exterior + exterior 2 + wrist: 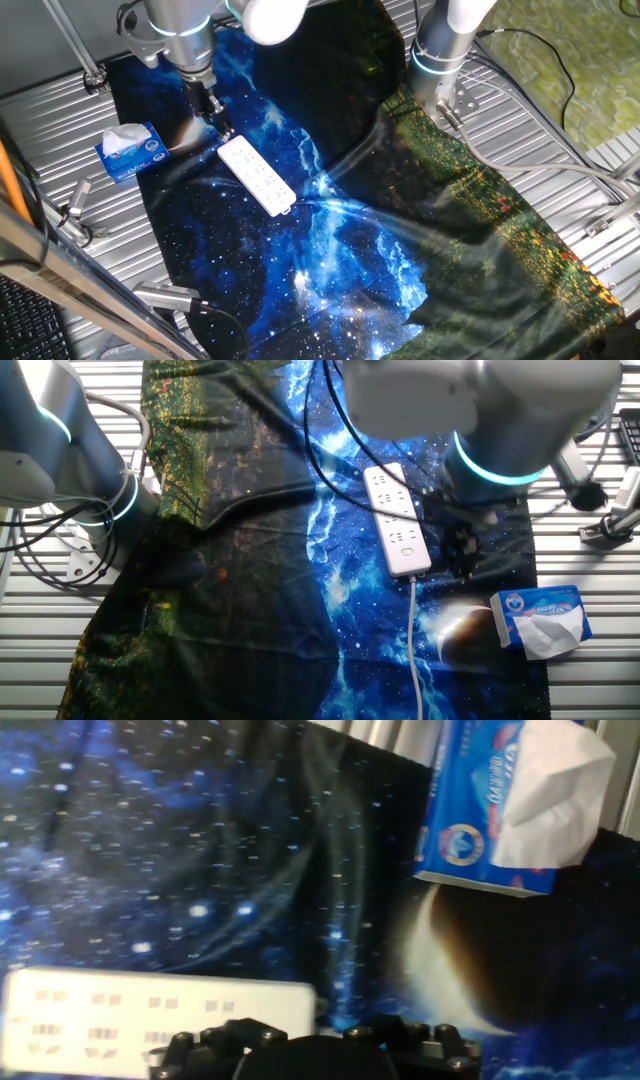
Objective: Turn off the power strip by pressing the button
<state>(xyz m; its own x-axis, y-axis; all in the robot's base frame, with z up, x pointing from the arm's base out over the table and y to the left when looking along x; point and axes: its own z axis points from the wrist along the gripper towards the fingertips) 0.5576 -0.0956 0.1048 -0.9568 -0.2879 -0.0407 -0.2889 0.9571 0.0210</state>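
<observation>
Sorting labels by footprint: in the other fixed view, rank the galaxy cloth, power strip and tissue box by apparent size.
1. Galaxy cloth, by far the largest.
2. Power strip, longest of the small items.
3. Tissue box, shorter but wider; by area it looks close to the strip, so that order is unsure.

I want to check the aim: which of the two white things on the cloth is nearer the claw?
The power strip, the long flat bar with sockets. The claw hangs by its corded end; the tissue box sits farther off.
</observation>
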